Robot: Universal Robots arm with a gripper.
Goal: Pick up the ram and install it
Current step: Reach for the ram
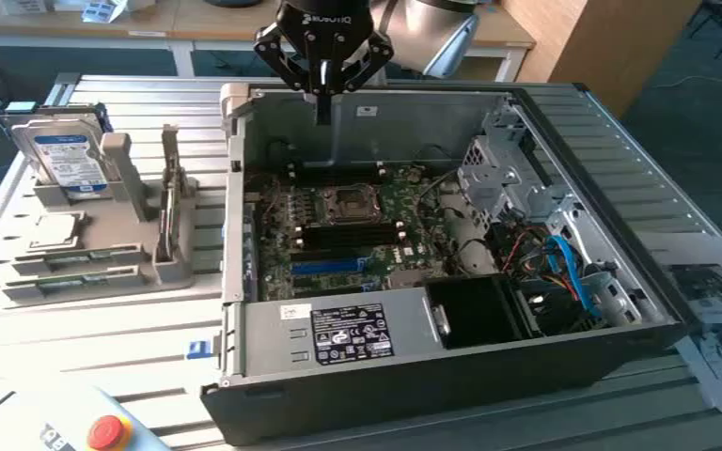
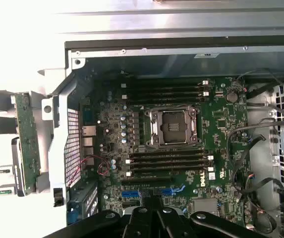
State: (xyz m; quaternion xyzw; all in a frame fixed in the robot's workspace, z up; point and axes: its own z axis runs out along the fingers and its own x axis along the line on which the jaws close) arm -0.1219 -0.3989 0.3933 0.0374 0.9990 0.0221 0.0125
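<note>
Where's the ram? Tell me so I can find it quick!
Look at the gray rack beside the open computer case, on the exterior view's left. The ram sits in the long, low holders at the rack's front. It is a long thin green stick, not boxy like the blue-labelled hard drive.

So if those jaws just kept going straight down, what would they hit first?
Probably the motherboard inside the computer case: the gripper, jaws shut and empty, points down over it, near the blue slots judging by the wrist view. Depth is unclear, so that spot is uncertain.
</note>
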